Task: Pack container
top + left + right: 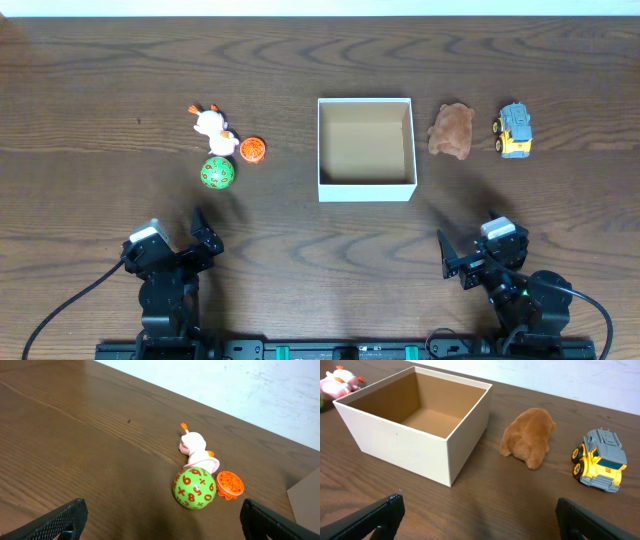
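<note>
- A dark brown wooden table (100,80) with a visible grain carries everything.
- A square cardboard box (366,189), white outside and brown inside, sits near the middle.
- A brown furry plush toy (452,131) lies just right of the box.
- A yellow and grey toy truck (515,131) stands near the plush, further right.
- Left of the box, a pink and white toy animal (213,124), a small orange disc (252,150) and a green ball with orange numbers (217,173) cluster together.

Overhead straight down on the table (100,80); wrist views low, close, forward-facing; container (366,188) common to overhead and right wrist.
</note>
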Available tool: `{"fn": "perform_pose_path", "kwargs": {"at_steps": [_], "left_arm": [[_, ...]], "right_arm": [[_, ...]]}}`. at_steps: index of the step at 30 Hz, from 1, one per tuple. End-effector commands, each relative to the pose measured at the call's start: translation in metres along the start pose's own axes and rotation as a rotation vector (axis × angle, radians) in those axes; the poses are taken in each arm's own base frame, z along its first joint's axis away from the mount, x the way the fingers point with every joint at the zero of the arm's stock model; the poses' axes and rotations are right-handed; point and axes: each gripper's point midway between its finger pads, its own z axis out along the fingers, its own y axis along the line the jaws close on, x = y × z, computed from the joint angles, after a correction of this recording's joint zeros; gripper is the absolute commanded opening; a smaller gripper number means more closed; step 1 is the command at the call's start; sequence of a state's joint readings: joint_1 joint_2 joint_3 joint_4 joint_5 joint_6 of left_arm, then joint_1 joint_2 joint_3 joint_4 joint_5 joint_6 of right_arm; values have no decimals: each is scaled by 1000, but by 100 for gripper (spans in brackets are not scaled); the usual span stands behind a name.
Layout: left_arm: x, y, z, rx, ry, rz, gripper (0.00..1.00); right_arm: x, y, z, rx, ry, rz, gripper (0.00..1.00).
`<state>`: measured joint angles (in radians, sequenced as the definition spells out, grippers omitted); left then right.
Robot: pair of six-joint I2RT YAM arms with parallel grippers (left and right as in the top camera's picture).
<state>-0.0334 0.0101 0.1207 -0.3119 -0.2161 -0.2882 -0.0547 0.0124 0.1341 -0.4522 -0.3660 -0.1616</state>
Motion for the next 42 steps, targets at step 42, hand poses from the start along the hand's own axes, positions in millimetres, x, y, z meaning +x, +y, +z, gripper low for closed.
{"fn": "perform_pose_path", "kwargs": {"at_steps": [42], "left_arm": [[8,4,3,-13,13,4,98]], "right_arm": [[1,4,0,-18,-2,44,99]]}}
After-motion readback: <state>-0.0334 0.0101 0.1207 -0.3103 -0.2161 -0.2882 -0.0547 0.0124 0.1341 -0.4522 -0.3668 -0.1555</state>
